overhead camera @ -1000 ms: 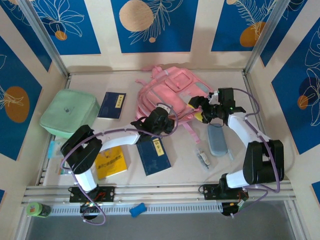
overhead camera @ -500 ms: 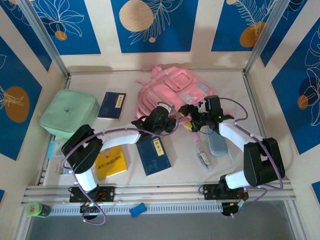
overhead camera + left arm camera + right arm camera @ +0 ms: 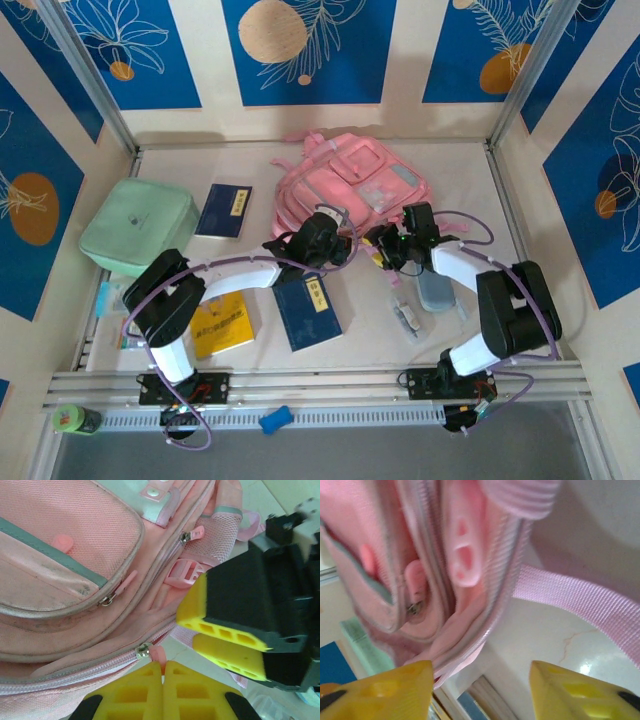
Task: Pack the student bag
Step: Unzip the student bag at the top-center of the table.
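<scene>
Your student bag (image 3: 345, 185) lies on the tabletop (image 3: 200, 165) straight ahead of both tools, its near edge right at their fingertips, so neither arm has any reach left to make. The left tool (image 3: 162, 666) is clenched, its pads pressed flat together. A pink zip pull (image 3: 156, 654) sits touching its tips, just beyond them. I cannot tell whether the pull is actually pinched or only resting against the tips. The zip line that the pull belongs to runs across the front of that tool, from its lower left up toward its upper right. By my reading, any pull has to go sideways along that line and not straight back. The right tool (image 3: 480, 672) is just beside the left one, on its right, with the jaws standing apart and nothing between them. The bag's zipped seam comes down toward its left finger (image 3: 385, 687). A pink strap (image 3: 580, 605) crosses the bare tabletop ahead of its right finger. The left tool is the nearer to the zip. The right looks placed to pin the fabric edge, and would need to shift left to straddle the seam.
</scene>
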`<state>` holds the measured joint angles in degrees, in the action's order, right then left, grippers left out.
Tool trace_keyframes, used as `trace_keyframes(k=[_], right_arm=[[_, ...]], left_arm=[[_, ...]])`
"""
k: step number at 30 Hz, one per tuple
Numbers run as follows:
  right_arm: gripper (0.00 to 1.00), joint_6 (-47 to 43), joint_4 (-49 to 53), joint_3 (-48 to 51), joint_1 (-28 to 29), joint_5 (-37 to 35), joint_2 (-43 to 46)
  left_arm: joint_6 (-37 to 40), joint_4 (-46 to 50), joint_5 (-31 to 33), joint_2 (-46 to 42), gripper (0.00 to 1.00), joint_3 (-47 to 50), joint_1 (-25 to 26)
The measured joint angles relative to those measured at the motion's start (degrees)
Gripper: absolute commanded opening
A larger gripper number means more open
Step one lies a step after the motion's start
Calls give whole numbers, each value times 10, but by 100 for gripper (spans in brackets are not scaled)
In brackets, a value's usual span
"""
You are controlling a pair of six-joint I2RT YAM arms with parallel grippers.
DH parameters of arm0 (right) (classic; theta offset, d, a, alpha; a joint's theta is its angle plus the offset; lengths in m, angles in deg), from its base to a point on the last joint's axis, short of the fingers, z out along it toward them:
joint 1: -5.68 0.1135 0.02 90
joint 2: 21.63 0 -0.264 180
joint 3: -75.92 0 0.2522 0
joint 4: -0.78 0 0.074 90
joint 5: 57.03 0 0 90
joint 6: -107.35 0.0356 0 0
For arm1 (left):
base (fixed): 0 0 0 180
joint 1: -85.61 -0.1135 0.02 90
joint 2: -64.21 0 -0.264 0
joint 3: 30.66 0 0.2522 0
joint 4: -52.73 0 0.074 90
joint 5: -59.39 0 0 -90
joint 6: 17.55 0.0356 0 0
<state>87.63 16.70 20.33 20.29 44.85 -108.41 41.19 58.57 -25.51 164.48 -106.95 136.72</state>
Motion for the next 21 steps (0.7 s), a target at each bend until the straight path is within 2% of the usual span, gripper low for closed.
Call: trace_keyframes(k=[8,10,21], right_arm=[[8,-47,28,-56,-9,-17,-34],[2,-64,40,-68,-17,-15,-34],[0,-138,91,-117,-78,-12,-49]], left_arm=[[19,12,20,-9,0,19,0],[21,14,26,-18,0,28,0],[33,18,42,-64,0,90,-12]])
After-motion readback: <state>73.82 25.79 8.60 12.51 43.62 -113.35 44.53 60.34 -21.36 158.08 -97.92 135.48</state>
